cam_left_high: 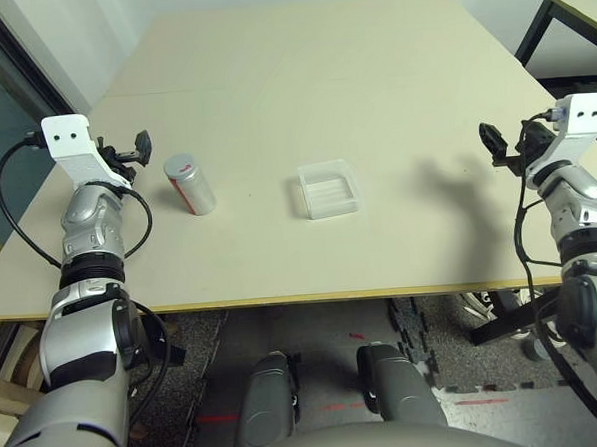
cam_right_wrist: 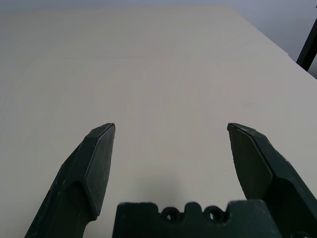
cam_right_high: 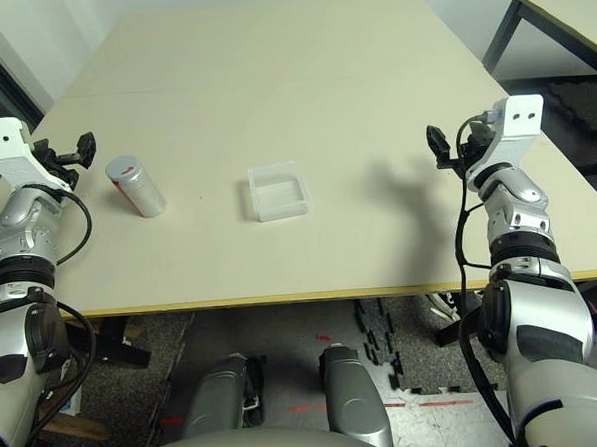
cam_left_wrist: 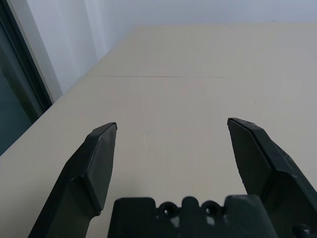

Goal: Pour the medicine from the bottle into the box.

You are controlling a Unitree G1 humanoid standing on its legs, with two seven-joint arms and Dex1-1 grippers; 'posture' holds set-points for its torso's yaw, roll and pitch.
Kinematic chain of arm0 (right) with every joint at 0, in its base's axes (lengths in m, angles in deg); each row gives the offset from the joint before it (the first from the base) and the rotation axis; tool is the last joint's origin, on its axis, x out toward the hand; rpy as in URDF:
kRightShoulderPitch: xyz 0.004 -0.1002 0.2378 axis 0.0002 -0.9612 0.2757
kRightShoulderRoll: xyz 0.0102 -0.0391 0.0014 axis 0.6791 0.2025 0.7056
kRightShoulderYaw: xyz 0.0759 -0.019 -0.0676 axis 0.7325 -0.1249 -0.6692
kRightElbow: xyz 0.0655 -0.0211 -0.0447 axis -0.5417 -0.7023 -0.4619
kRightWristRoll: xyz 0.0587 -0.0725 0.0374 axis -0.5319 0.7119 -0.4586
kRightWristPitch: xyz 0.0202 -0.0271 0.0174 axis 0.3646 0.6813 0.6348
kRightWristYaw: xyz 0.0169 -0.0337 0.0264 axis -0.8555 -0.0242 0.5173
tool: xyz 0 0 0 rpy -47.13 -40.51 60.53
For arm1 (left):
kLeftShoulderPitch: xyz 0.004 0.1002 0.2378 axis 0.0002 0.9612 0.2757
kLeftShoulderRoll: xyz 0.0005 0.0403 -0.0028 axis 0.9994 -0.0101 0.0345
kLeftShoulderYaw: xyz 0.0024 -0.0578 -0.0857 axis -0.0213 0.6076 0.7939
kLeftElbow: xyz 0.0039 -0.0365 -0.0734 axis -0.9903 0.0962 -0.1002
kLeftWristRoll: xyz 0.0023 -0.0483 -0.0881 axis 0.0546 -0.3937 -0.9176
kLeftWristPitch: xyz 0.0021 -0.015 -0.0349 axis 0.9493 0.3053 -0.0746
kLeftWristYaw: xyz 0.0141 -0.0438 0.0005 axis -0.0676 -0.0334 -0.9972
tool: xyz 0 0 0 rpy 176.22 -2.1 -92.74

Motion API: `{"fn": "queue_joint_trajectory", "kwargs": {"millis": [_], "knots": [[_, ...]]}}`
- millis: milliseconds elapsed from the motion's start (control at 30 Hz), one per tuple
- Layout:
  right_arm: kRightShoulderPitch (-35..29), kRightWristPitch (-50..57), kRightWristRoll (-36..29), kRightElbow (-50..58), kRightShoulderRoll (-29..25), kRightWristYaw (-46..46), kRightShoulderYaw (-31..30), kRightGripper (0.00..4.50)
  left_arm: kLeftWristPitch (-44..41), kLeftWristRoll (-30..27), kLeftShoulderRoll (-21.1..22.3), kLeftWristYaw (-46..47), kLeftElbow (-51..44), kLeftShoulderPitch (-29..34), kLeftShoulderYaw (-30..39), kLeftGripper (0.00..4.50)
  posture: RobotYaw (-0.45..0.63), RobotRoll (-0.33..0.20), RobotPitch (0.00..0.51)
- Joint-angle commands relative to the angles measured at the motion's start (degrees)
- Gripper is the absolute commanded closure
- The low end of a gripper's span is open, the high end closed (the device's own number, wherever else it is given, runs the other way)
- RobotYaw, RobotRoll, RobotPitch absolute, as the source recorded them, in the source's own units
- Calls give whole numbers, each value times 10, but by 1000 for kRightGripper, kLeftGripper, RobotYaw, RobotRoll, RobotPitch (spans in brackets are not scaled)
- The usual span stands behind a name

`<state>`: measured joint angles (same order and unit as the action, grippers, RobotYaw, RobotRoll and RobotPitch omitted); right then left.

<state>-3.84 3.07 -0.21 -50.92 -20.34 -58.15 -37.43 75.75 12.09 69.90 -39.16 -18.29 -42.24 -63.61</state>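
Standing upright on the table (cam_left_high: 371, 79), the bottle (cam_left_high: 189, 183) keeps its grey cap on, so the medicine cannot be seen; the red mark on its side is partly turned away. The box (cam_left_high: 328, 189) lies near the table's middle, well apart from the bottle, and its clear bottom looks bare. The left gripper (cam_left_high: 134, 149) hangs just beside the bottle, its fingers (cam_left_wrist: 99, 163) spread wide on nothing. The right gripper (cam_right_high: 441, 144) hovers far across the table, also wide open and empty. A second table (cam_right_high: 558, 10) is cut off at the far right edge. Both wrist views show bare tabletop between the fingers.
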Motion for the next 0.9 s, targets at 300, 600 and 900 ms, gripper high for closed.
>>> {"fn": "queue_joint_trajectory", "kwargs": {"millis": [300,600,900], "knots": [[5,-3,-6,-3,5,17,3,0,-1,3,12,-8,15,-6,1,18,-137,0,89],[-9,71,-49,99,33,193,-27,0,-34,-29,26,-59,-52,18,15,18,-118,0,87],[-41,116,-48,190,46,295,-84,0,-120,-98,30,-142,-281,113,28,18,-79,0,95]]}}
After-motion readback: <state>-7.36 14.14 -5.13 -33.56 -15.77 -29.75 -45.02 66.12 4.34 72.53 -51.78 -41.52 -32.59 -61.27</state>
